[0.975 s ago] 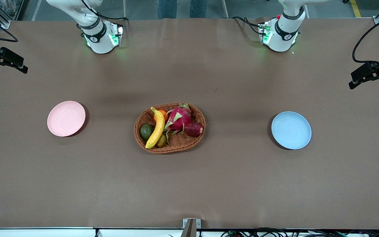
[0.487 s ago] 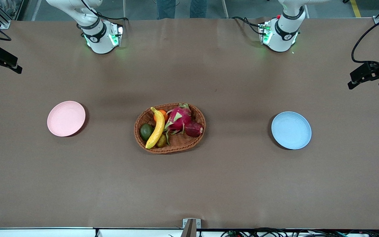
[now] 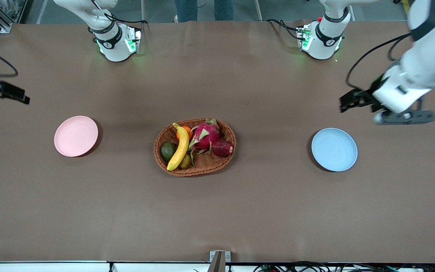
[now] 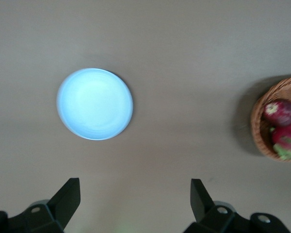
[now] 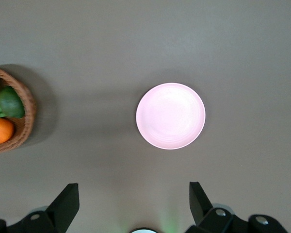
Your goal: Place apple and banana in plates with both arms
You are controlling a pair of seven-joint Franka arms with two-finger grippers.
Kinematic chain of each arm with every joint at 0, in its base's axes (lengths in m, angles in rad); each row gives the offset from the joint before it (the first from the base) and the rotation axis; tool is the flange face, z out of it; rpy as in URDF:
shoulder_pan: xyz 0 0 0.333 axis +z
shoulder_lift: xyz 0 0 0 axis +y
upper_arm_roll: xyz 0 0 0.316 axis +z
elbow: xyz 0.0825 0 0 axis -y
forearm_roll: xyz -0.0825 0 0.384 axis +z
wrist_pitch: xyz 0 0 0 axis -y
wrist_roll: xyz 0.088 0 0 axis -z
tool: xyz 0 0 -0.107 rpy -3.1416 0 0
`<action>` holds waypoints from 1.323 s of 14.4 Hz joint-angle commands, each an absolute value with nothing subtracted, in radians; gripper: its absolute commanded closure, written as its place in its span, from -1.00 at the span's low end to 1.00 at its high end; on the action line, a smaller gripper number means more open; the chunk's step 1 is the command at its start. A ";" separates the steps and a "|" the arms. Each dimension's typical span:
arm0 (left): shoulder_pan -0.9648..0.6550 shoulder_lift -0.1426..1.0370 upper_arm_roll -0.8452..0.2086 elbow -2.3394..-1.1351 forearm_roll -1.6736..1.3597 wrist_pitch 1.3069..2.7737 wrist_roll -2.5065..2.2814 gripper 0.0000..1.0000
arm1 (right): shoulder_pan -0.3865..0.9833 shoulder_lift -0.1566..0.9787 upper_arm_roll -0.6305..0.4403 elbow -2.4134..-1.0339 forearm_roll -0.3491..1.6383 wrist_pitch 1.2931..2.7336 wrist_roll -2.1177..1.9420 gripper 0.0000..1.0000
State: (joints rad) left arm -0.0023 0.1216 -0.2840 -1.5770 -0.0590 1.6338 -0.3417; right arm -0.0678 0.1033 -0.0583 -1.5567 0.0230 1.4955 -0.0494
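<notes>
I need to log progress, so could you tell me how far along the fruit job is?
Nothing is placed yet: the apple and banana lie in the basket, and the pink plate and blue plate are bare. The left gripper and right gripper are open, holding nothing. Both picks and placements remain.

White arms (image 3: 417, 71), black bands, green-lit bases (image 3: 317, 41)

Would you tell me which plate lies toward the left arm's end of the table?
The light blue plate; the pink plate lies toward the right arm's end.

Left gripper (image 4: 134, 199) and right gripper (image 5: 134, 201) apparently hover high, fingers spread.
</notes>
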 commanded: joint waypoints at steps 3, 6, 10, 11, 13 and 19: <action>-0.144 0.343 -0.311 -1.456 -0.055 1.681 -0.743 -1.00 | 0.015 0.161 -0.038 -1.543 0.041 1.551 0.039 -1.00; -0.222 0.440 -0.311 -1.413 -0.055 1.781 -0.995 -1.00 | 0.174 0.222 -0.038 -1.546 0.041 1.637 0.335 -1.00; -0.323 0.526 -0.302 -1.396 -0.054 1.925 -1.461 -1.00 | 0.383 0.346 -0.038 -1.540 0.025 1.773 0.736 -1.00; -0.351 0.549 -0.302 -1.384 -0.054 1.940 -1.559 -1.00 | 0.405 0.376 -0.038 -1.542 0.026 1.816 0.786 -1.00; -0.394 0.593 -0.296 -1.367 -0.052 1.966 -1.723 -1.00 | 0.455 0.438 -0.038 -1.540 0.025 1.885 0.901 -1.00; -0.566 0.686 -0.183 -1.368 -0.041 2.104 -2.136 -1.00 | 0.532 0.587 -0.038 -1.536 0.038 2.019 1.101 -0.98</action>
State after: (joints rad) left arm -0.4961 0.6512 -0.2493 -1.4022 -0.0571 2.0863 -2.0442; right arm 0.5018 0.5494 -0.0265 -1.5544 0.0349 1.9998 1.0312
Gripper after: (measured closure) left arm 0.000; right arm 0.000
